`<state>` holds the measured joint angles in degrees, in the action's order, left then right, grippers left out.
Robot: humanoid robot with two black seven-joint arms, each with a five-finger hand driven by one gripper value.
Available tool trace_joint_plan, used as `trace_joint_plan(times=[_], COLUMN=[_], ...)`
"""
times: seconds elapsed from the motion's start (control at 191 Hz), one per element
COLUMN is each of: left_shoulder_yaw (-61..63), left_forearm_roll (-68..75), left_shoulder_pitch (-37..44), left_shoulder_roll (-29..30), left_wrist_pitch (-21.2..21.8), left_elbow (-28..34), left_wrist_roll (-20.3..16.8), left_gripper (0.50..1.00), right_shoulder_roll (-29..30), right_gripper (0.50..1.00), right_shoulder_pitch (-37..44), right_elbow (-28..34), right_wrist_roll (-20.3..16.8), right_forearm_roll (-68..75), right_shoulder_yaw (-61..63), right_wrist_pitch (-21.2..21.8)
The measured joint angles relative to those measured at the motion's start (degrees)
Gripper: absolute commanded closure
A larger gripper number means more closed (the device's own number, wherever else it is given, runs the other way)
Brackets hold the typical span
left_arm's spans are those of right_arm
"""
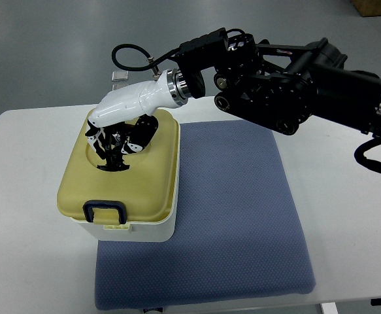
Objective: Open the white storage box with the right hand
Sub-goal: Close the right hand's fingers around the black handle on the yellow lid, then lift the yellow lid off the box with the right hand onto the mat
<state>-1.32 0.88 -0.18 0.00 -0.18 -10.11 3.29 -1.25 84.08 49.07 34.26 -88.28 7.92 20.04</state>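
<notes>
A white storage box (138, 230) with a pale yellow lid (156, 178) stands on the left part of a blue mat (236, 216). A dark blue latch (104, 210) sits at the lid's front edge. The lid lies flat on the box. My right hand (119, 145), white with black fingers, reaches from the right and is over the recessed top of the lid. Its fingers (126, 147) curl down into the recess around what seems to be the lid's handle. The handle itself is hidden under the hand. The left arm is not in view.
The box and mat rest on a white table (27, 196). A small clear object (120, 80) stands behind the box at the table's far edge. The black right arm (288, 78) spans the upper right. Grey floor lies beyond the table.
</notes>
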Motion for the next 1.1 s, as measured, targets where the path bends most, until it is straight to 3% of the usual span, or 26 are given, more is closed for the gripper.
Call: trace_joint_plan(times=[0.488, 1.101], left_shoulder_yaw=[0.02, 0.0], left_forearm_roll=[0.0, 0.0], left_shoulder_pitch=[0.0, -0.01], left_shoulder_roll=[0.0, 0.0], left_wrist_pitch=[0.0, 0.0], left_elbow=[0.0, 0.0], left_wrist_roll=[-0.04, -0.01], left_gripper=[0.5, 0.5], right_shoulder_roll=[-4.19, -12.21], right_gripper=[1.0, 1.0], right_shoulder_pitch=[0.73, -4.9], right_elbow=[-1.02, -8.9], right_wrist_roll=[-0.01, 0.06], right_forearm_roll=[1.11, 2.63], right_shoulder_yaw=[6.44, 6.98], right_wrist_pitch=[0.83, -1.1])
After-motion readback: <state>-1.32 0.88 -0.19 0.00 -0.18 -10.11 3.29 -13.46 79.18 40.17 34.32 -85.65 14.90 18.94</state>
